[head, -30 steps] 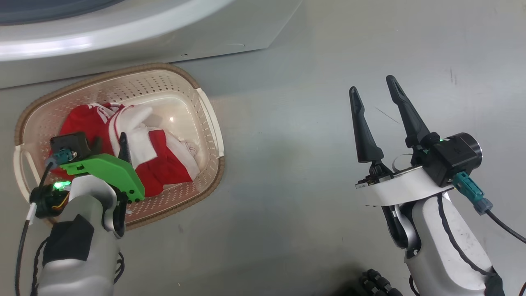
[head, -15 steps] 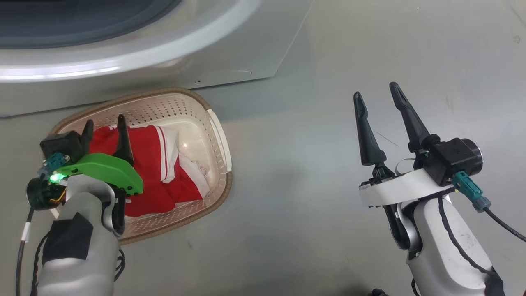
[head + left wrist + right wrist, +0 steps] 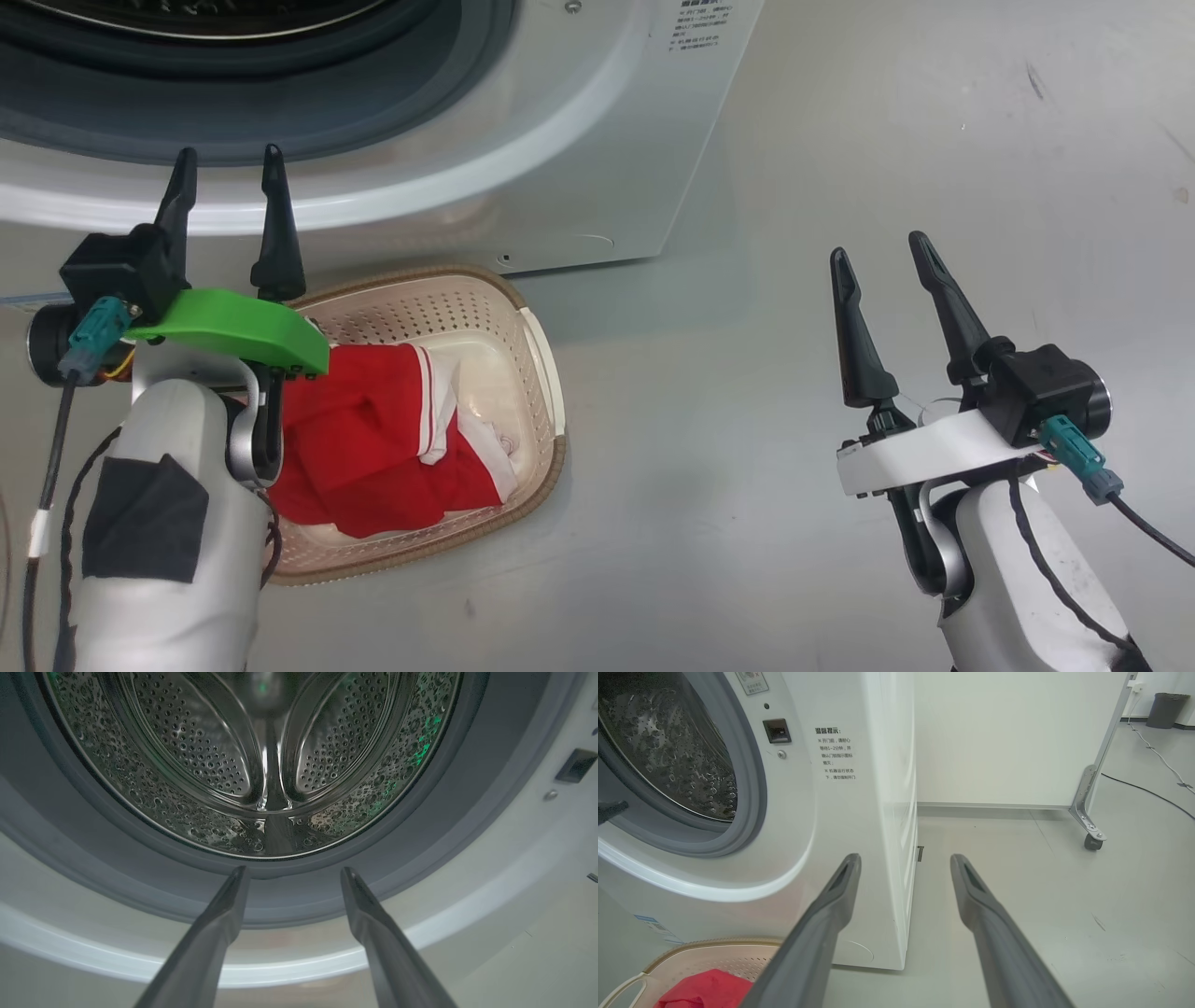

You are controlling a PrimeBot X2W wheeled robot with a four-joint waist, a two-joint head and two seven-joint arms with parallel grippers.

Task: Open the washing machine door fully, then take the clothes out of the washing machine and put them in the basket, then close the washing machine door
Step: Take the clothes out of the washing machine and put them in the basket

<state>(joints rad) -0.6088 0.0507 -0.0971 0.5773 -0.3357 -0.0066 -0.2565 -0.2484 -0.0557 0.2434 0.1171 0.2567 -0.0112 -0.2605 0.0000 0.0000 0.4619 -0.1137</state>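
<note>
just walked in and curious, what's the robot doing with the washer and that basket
A two-armed robot is unloading the washing machine. The red clothes lie in the basket on the floor before it, and the drum looks empty. The left gripper is open and empty, raised beside the basket and aimed at the drum. The right gripper hangs open and empty off to the right. Closing the door seems to be what is left.

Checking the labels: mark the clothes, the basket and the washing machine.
the clothes [image 3: 373, 439], head view, middle of the red fabric.
the basket [image 3: 448, 313], head view, perforated far wall.
the washing machine [image 3: 607, 140], head view, white front panel beside the opening.
</note>
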